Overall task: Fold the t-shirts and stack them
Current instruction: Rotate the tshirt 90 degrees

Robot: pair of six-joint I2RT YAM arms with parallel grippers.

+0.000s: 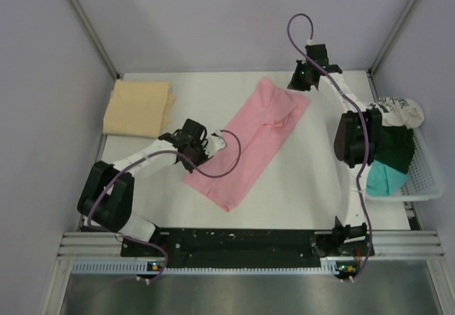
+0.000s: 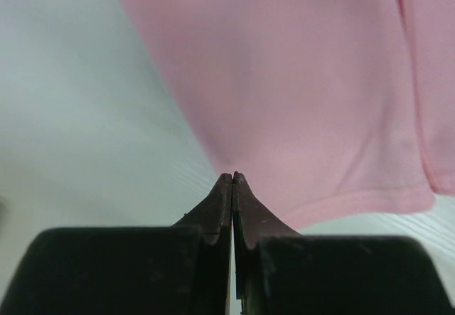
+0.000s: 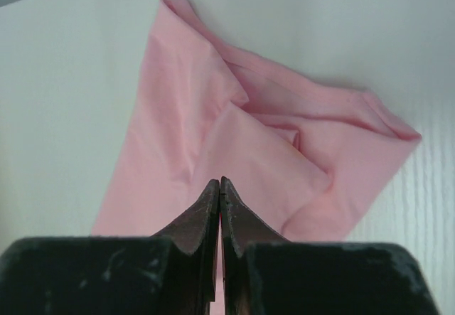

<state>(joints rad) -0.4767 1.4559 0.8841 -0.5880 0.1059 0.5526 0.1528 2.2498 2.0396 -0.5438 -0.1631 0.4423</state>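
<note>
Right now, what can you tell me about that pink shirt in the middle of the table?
The pink shirt looks like soft, thin cloth, folded into a long strip that lies diagonally on the white table. Its far end is rumpled into loose folds and its near end lies flat. The left gripper is shut just over its left edge, where the cloth lies smooth. The right gripper, also shut, hovers near the far end.

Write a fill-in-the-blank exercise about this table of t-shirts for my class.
The spread-out t-shirt is coloured ____.
The folded tan t-shirt lies by the far ____ corner of the table.
The teal t-shirt sits in a white ____.
The left gripper and right gripper are both ____.
Missing: pink; left; basket; shut.
</note>
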